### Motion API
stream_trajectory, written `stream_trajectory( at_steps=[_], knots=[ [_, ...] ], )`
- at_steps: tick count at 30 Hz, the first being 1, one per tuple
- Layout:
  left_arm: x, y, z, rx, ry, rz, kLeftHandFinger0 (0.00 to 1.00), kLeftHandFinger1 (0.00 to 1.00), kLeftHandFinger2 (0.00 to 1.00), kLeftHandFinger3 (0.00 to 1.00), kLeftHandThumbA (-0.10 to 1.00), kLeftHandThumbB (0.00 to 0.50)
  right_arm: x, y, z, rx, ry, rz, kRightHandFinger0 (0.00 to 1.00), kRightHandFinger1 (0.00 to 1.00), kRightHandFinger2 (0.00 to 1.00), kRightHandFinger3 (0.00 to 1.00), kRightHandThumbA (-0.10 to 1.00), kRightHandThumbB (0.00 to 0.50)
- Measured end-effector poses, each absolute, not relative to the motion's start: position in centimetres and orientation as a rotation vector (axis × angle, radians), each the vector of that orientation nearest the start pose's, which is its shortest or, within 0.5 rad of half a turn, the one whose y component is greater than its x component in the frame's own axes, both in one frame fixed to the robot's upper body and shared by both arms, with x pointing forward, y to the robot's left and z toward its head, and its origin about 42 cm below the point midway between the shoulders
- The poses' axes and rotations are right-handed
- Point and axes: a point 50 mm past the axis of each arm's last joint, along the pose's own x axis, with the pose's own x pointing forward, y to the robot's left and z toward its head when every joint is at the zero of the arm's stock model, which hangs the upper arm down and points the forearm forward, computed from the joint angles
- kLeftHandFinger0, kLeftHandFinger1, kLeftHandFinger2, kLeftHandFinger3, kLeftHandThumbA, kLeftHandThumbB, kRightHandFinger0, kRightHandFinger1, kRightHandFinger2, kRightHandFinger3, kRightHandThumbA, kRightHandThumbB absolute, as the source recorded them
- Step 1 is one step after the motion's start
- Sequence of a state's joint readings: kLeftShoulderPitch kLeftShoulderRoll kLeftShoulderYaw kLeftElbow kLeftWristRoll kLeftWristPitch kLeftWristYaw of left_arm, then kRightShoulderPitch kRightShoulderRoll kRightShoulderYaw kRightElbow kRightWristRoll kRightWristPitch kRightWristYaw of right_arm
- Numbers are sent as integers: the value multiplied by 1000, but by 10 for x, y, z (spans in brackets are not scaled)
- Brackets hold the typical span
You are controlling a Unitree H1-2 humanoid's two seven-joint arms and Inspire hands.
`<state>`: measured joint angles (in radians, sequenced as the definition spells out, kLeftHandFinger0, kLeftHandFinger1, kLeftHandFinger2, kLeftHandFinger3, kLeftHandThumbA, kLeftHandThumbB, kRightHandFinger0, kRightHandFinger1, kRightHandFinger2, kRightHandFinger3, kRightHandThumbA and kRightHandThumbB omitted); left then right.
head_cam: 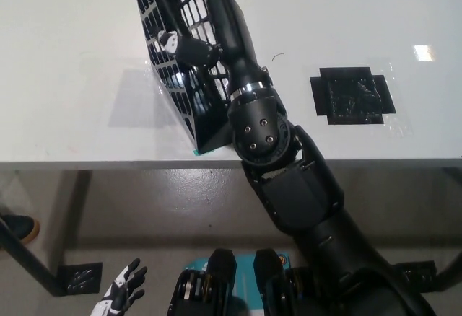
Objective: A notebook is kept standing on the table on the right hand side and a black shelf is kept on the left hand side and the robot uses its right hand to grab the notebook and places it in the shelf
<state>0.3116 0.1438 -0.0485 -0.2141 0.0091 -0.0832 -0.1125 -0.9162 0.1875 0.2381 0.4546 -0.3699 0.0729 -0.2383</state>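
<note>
White matte table (72, 34) bears a black lattice shelf (170, 78); right robot hand's (189, 45) grasp unclear.

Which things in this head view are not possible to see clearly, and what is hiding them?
- Right hand: head view, dark against the black shelf; its grip cannot be told.
- Notebook: head view, cannot be picked out; the right arm and the shelf's mesh cover that spot.
- Shelf top: cut off by the upper edge.
- Left hand: resting at lower left, partly cut off by the bottom edge.
</note>
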Motion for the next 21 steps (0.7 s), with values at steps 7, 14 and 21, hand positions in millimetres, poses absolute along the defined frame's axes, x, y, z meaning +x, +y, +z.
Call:
stream_trajectory(
  at_steps=[7,14,21],
  knots=[
    [181,248,91,143,18,-128,1000,1000,1000,1000,1000,415,465,12,329,-369,-497,224,1000,1000,1000,1000,1000,500],
    [181,247,91,144,17,-134,1000,1000,1000,1000,1000,394,461,6,342,-358,-531,223,1000,1000,1000,1000,1000,500],
    [181,248,91,147,16,-134,1000,1000,1000,1000,1000,422,439,-31,397,-318,-707,156,1000,1000,1000,1000,1000,457]
  ],
)
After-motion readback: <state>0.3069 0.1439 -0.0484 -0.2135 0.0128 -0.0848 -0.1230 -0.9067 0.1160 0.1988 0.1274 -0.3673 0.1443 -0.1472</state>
